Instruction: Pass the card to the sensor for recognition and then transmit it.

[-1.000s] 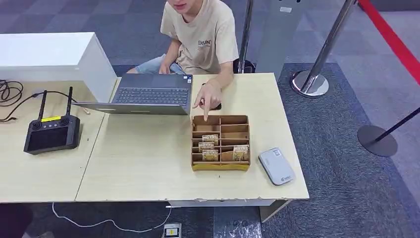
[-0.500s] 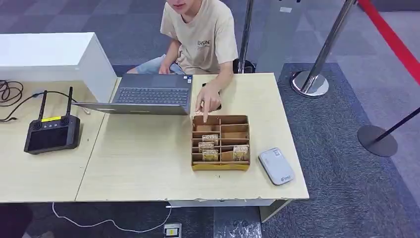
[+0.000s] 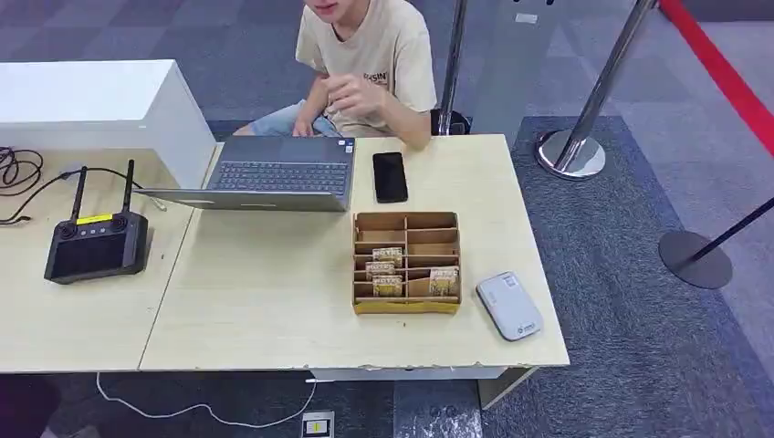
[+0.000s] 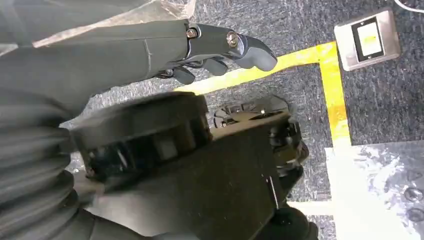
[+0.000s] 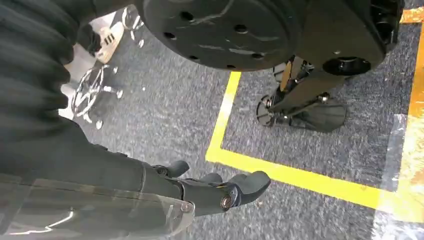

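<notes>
Basically tan cards [image 3: 387,271] upright (box [image 3: 406,306] slots).

Left hand [image 4: 220,50]: hanging low over floor, fingers loosely apart, holding nothing. Right hand [image 5: 220,190]: likewise hanging, fingers parted, empty.

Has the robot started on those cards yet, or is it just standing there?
Nothing looks done yet. The cards sit in the cardboard box, and the grey sensor lies untouched beside it on the table. Nothing is in hand: the left hand and right hand hang over the floor, holding nothing. Everything remains: pick a card, present it to the sensor, then hand it over.
</notes>
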### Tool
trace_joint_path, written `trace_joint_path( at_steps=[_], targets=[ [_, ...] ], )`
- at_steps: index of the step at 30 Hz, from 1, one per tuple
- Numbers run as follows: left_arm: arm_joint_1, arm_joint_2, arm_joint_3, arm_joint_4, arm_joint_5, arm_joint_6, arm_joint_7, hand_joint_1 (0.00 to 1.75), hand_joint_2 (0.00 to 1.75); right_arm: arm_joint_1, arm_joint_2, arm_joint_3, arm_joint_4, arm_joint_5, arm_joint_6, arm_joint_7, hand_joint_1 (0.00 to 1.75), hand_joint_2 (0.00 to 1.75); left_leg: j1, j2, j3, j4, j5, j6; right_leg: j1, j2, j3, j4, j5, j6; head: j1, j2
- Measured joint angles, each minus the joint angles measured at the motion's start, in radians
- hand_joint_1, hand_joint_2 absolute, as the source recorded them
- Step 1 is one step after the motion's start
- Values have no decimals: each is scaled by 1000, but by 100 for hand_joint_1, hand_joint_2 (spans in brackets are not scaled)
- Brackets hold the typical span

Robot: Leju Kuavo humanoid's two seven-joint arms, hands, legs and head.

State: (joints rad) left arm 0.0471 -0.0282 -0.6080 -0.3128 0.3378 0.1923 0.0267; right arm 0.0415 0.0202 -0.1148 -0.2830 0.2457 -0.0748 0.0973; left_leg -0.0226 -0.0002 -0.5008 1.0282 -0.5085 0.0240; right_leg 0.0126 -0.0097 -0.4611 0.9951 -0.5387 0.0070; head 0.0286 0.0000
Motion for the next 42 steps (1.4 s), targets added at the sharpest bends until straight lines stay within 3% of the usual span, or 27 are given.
trace_joint_path(
  at_steps=[2, 3, 4, 12, 13, 15, 17, 18, 20, 21, 23, 24, 25, 26, 27, 29, 31, 32, 35, 42],
  targets=[
    [12, 5, 50, -4, -42, -23, -5, 0, 175, 12, -2, 6, -8, -30, 10, -10, 0, 175, 0, 0, 0, 0, 0, 0, 0, 0, 0, 0, 0, 0, 0, 0],
    [19, 7, 74, -6, -62, -36, -7, 0, 175, 18, -3, 9, -11, -45, 14, -17, 0, 0, 0, 0, 0, 0, 0, 0, 0, 0, 0, 0, 0, 0, 0, 0],
    [26, 8, 98, -8, -82, -47, -8, 0, 175, 25, -4, 11, -14, -59, 18, -21, 0, 175, 0, 0, 0, 0, 0, 0, 0, 0, 0, 0, 0, 0, 0, 0],
    [67, 24, 294, -26, -242, -136, -21, 0, 175, 63, -10, 34, -43, -196, 54, -82, 0, 175, 0, 0, 0, 0, 0, 0, 0, 0, 0, 0, 0, 0, 0, 0],
    [66, 25, 296, -27, -215, -120, -22, 0, 175, 62, -13, 34, -44, -212, 52, -101, 0, 175, 0, 0, -1, 0, 0, 0, 0, 0, 0, 0, 0, 0, 0, 0],
    [59, 27, 297, -27, -74, -37, -22, 0, 175, 55, -19, 34, -46, -195, 12, -152, 0, 175, 0, 0, 0, 0, 0, 0, 0, 0, 1, 0, 0, 0, 0, 0],
    [50, 22, 296, -27, 263, 179, -21, 0, 175, 49, -21, 33, -46, -157, -56, -219, 0, 175, 0, 0, 0, 0, 0, 0, 0, 0, 2, 0, 0, 0, 0, 0],
    [43, 20, 296, -28, 464, 257, -21, 0, 175, 46, -23, 32, -46, -153, -82, -228, 0, 175, 0, 0, 1, 0, 0, 0, 0, 0, 2, 0, 0, 0, 0, 0],
    [41, 25, 292, -27, 764, 311, -21, 0, 175, 39, -29, 29, -46, -150, -107, -226, 0, 175, -1, 0, 1, 0, 0, 0, -1, 0, 1, 0, 0, 0, 0, 0],
    [39, 26, 285, -27, 836, 320, -21, 0, 175, 37, -31, 27, -46, -149, -119, -224, 0, 175, -1, -1, 1, 0, 0, 0, -1, 0, 1, 0, 0, 0, -1, 0],
    [32, 25, 270, -28, 815, 302, -19, 0, 175, 28, -35, 23, -45, -156, -116, -205, 0, 175, 0, 0, 0, 0, 0, 0, 0, 0, 1, 0, 0, 0, 0, 0],
    [31, 23, 268, -28, 730, 248, -19, 0, 0, 25, -37, 22, -46, -168, -94, -191, 0, 175, -1, 0, 1, 0, 0, 0, -1, 0, 1, 0, 0, 0, 0, 0],
    [27, 23, 260, -28, 630, 217, -19, 0, 0, 23, -39, 21, -45, -166, -98, -193, 0, 175, -1, 0, 0, 0, 0, 0, -1, 0, 2, 0, 0, 0, 0, 0],
    [15, 20, 246, -28, 553, 246, -13, 0, 0, 22, -41, 15, -45, -163, -115, -203, 0, 175, -1, 0, 0, 0, 0, 0, -1, 0, 1, 0, 0, 0, 0, 0],
    [6, 18, 232, -28, 516, 247, -10, 0, 0, 16, -41, 8, -44, -167, -108, -201, 0, 0, -1, 0, 0, 0, 0, 0, -1, 0, 1, 0, 1, 0, 0, 0],
    [-4, 18, 208, -28, 525, 263, -8, 0, 0, 8, -45, -2, -44, -169, -117, -212, 0, 0, -1, 0, 1, 0, 0, 0, -1, 0, 1, 0, 1, 0, 0, 0],
    [-18, 16, 183, -27, 659, 316, -5, 0, 0, -2, -48, -14, -41, -170, -148, -232, 0, 0, -1, 0, 1, 0, 0, 0, -1, 0, 2, 0, 1, 0, 1, 0],
    [-18, 15, 165, -27, 676, 319, -5, 0, 0, -9, -52, -23, -39, -177, -155, -238, 0, 0, -1, 1, 1, 0, 0, 0, -1, 0, 1, 0, 1, 0, 0, 0],
    [-30, 13, 113, -27, 585, 273, -10, 0, 0, -23, -60, -49, -34, -207, -141, -247, 0, 0, -1, -1, 0, 0, 0, 0, -1, 0, 1, 0, 0, 0, 0, 0],
    [-70, 12, -22, -24, 700, 319, -8, 0, 0, -66, -79, -127, -20, -325, -188, -399, 0, 0, -1, 0, 1, 0, 0, 0, -1, 0, 1, 0, 1, 0, 0, 0]
  ],
)
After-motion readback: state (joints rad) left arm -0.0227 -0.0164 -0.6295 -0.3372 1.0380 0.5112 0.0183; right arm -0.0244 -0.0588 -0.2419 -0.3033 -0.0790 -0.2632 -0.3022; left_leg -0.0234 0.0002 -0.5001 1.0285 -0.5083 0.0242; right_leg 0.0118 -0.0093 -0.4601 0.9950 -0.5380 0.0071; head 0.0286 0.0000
